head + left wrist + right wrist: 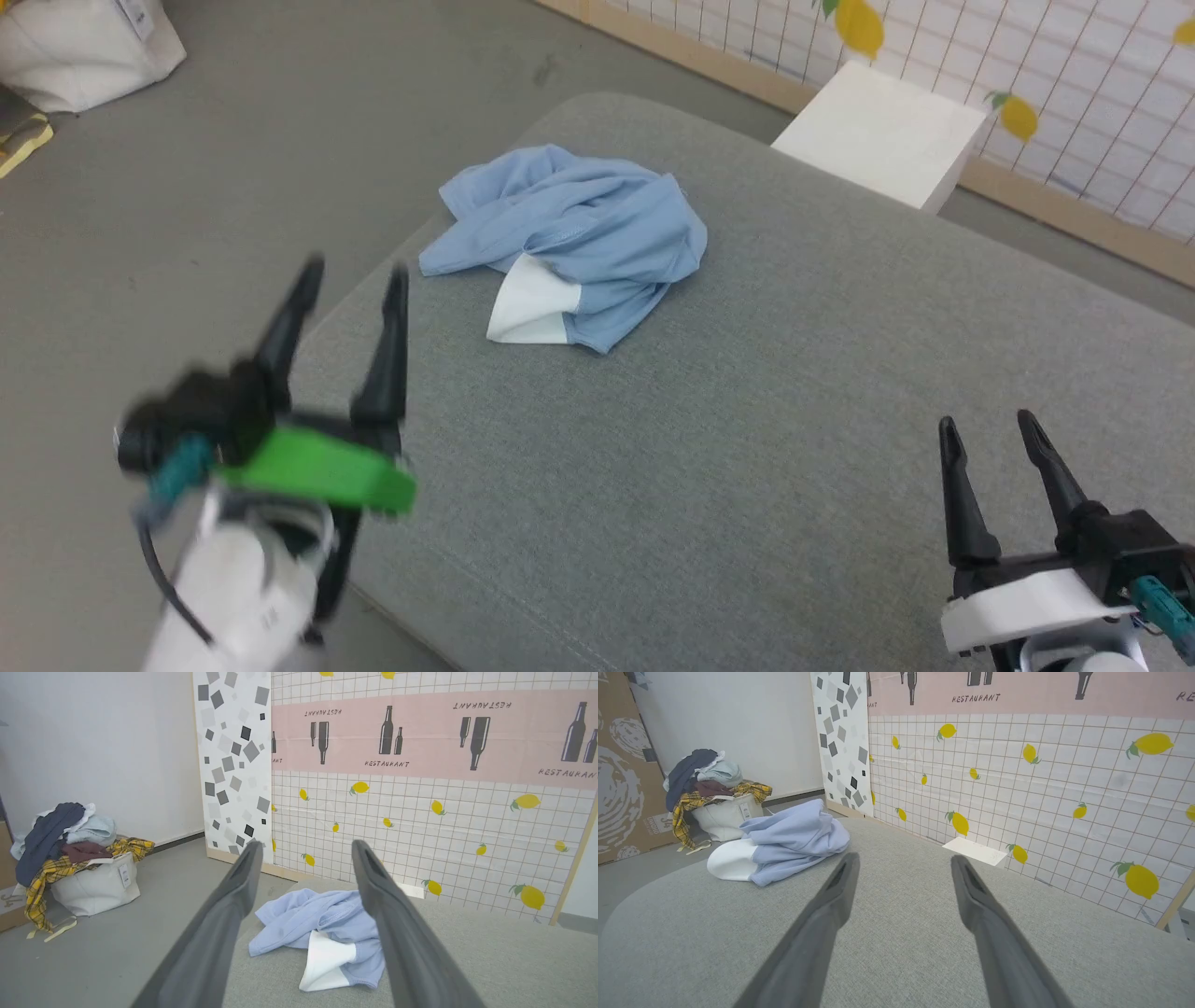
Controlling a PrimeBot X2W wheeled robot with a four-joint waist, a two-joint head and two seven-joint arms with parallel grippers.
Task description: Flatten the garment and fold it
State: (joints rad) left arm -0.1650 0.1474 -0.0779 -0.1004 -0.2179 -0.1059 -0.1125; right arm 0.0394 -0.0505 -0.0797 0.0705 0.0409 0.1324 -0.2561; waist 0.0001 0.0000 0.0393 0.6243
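**A:** Progress entry?

**B:** Nothing done, as I judge it. The garment [569, 233] lies in a crumpled heap on the grey bench [747, 448], close to its left edge and towards the rounded far corner. It is not flattened and no fold has been made, so the whole task is outstanding.

**A:** Tools?

**B:** The left gripper [356, 271] hangs over the bench's left edge, short of the heap, fingers spread with nothing between them. The right gripper [988, 422] is over the near right part, well apart from the cloth, likewise spread and empty.

**A:** Orientation?

**B:** The heap's longer run goes from the left edge towards the bench's middle. A white panel [527, 308] pokes out on the robot-facing side. Collar and hem are too bunched to tell, so I can't say which way the shirt points.
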